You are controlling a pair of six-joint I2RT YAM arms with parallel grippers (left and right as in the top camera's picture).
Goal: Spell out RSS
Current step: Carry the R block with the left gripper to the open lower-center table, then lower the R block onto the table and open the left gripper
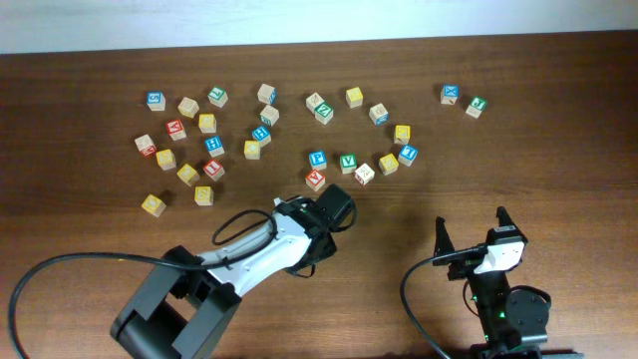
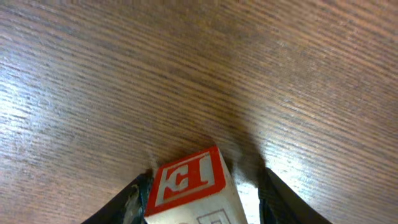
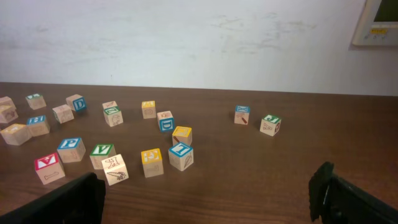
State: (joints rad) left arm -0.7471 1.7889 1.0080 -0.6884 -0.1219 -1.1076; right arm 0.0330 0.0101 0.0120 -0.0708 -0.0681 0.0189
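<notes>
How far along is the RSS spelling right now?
Nothing looks laid out: the blocks lie scattered, no row formed. In hand: the left pincer grips a red-faced block, letter unreadable. The right pincer is open, empty. All three letters remain to place.

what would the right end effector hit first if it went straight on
Probably nothing: the right end effector faces bare table, its line passing between the nearer blue block and the farther blue block, depth unclear.
</notes>
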